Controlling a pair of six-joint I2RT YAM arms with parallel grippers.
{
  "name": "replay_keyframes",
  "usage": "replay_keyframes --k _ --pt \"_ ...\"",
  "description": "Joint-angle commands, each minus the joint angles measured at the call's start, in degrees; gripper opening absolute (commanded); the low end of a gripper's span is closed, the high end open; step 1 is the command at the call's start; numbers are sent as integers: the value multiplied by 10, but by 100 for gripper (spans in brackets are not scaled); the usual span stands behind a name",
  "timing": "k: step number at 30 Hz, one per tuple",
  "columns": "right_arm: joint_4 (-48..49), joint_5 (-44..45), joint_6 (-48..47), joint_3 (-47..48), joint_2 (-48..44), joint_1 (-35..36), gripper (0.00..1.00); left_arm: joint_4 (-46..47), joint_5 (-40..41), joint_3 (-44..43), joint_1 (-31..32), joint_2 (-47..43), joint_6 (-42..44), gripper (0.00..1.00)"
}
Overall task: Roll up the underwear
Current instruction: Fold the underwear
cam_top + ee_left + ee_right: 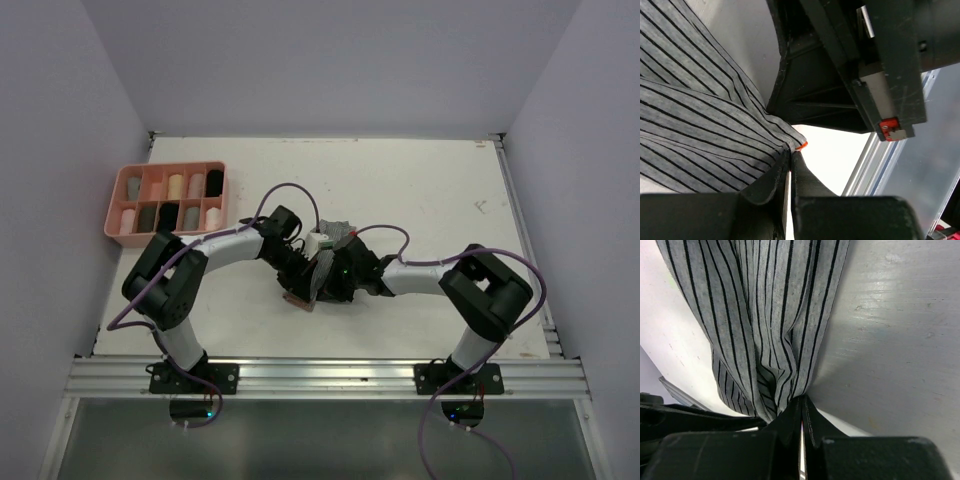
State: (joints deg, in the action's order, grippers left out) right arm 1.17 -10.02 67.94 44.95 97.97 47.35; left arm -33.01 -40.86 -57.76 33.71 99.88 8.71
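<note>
Grey striped underwear lies at the middle of the white table, mostly hidden under both grippers in the top view. My left gripper is shut on its edge, where an orange trim shows; in the left wrist view the striped underwear spreads to the left of the left gripper. My right gripper is shut on a bunched fold of it; in the right wrist view the underwear hangs up from the right gripper. The two grippers sit close together.
A pink plastic tray with compartments holding rolled garments stands at the back left of the table. The metal rail runs along the near edge. Purple cables loop over both arms.
</note>
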Motion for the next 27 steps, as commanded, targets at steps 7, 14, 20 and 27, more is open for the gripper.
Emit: replay_keyframes --k 7,14,20,27 --pt "-68 75 -26 -21 -113 -16 9 28 32 22 -1 36 -17 28" --pt "-96 102 -61 -12 -185 -124 15 28 30 32 -5 37 -13 36" --pt "-83 76 -96 76 -99 -166 12 29 32 35 -7 38 -13 41" --pt "-21 43 -60 130 -24 -169 17 30 32 35 -9 39 -16 42"
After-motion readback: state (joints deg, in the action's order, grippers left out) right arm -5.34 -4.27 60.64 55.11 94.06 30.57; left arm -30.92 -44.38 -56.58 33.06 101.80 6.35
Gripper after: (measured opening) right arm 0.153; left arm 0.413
